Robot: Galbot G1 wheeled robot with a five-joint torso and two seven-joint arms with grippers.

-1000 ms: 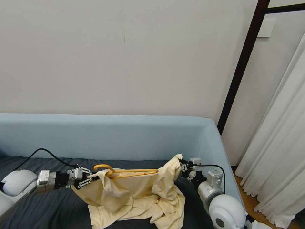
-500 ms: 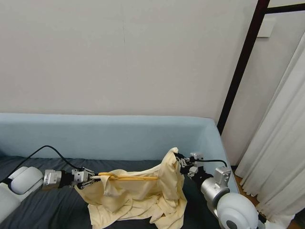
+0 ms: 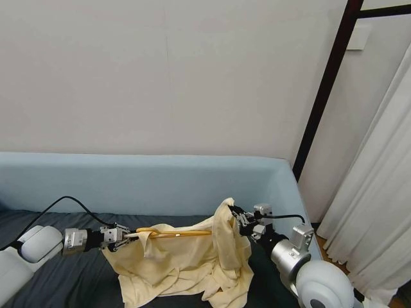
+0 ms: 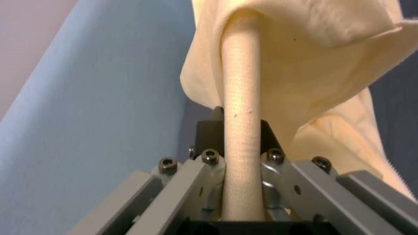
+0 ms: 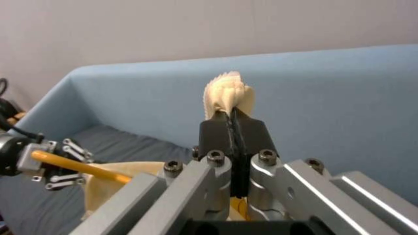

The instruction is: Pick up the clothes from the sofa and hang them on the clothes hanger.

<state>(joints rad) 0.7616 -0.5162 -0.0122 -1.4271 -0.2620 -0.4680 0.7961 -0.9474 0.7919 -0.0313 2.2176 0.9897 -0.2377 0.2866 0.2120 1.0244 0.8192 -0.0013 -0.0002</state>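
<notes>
A pale yellow garment (image 3: pixel 186 263) is draped over a wooden hanger (image 3: pixel 173 233) above the dark sofa seat. My left gripper (image 3: pixel 123 236) is shut on the hanger's end at the left; in the left wrist view the hanger rod (image 4: pixel 240 132) runs between the fingers into the cloth (image 4: pixel 313 73). My right gripper (image 3: pixel 236 218) is shut on a bunched corner of the garment at the right, lifting it into a peak. In the right wrist view the pinched cloth (image 5: pixel 226 93) sticks out past the fingers, with the hanger (image 5: pixel 78 165) and the left gripper (image 5: pixel 58 161) beyond.
The sofa has a light blue back (image 3: pixel 148 183) and a dark grey seat (image 3: pixel 58 279). A dark pole (image 3: pixel 324 90) rises at the right by a white curtain (image 3: pixel 379 192). A black cable (image 3: pixel 64 204) loops from the left arm.
My right gripper has lifted the garment corner up and to the left. The left gripper and the hanger have shifted slightly right, and the hanger's hook now lies flatter.
</notes>
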